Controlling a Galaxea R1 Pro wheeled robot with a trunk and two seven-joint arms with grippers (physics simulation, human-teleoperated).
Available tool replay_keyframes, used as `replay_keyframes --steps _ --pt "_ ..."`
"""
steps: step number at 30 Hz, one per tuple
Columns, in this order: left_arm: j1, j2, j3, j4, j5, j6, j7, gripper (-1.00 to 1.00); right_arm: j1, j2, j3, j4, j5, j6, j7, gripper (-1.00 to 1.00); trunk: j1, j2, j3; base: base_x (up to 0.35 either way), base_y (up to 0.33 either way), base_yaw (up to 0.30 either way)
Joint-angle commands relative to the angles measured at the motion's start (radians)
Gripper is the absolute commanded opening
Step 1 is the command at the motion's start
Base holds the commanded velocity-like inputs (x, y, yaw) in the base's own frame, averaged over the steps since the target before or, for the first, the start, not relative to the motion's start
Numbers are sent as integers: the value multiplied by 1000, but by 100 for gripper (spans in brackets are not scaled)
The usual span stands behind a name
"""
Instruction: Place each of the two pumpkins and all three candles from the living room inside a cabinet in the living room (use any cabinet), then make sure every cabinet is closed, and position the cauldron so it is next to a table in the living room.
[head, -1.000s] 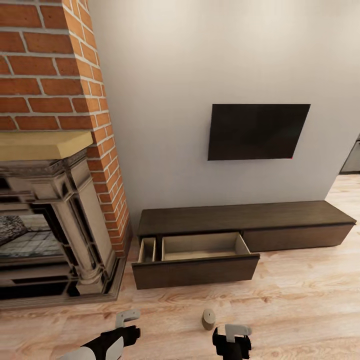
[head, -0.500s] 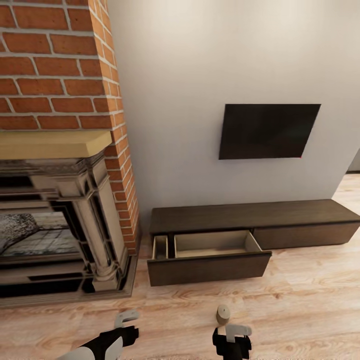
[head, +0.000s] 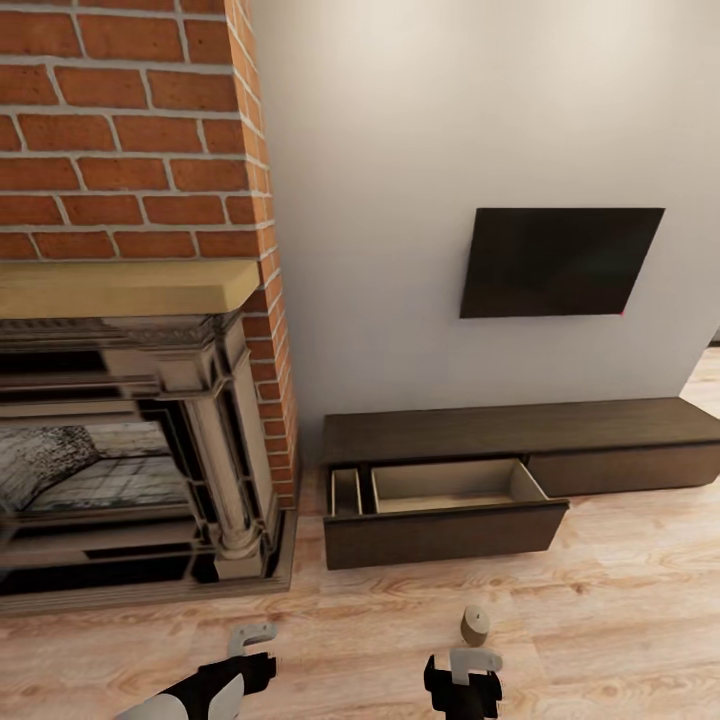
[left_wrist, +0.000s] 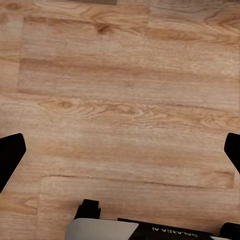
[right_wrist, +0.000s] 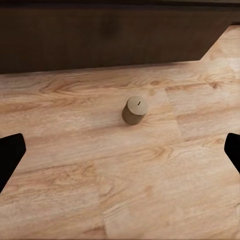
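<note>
**Head view: one candle on the floor, drawer waiting**

Head view shows a candle (head: 475, 624) upright on the wood floor (head: 620, 600), just ahead of the right gripper (head: 465, 672) and well short of the cabinet (head: 520, 432), whose drawer (head: 445, 490) stands pulled out and looks empty. In the right wrist view the candle (right_wrist: 134, 110) sits centred between widely spread fingertips, apart from both. The left gripper (head: 250, 650) is likewise spread wide over bare boards.

To pick it cleanly, I'd bring the right gripper straight down around the stub's middle, keep it centred, and close gently so the candle doesn't tip or roll.
</note>
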Motion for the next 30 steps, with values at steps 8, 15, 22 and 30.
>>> replay_keyframes --steps 8,15,22,30 --pt "42 27 9 -2 -8 0 1 100 -2 1 8 -3 -8 -4 -5 100 1 -2 -2 -1 330 0" --pt "50 44 8 -2 -9 0 0 100 -2 1 8 -2 -9 -4 -5 100 1 -2 -2 0 330 0" --pt "51 44 7 -2 -9 2 0 100 -2 1 8 -2 -9 -4 -5 100 1 -2 -2 0 331 0" --pt "51 44 8 -2 -9 3 -1 100 -2 1 8 -2 -9 -4 -5 100 1 -2 -2 0 331 0"
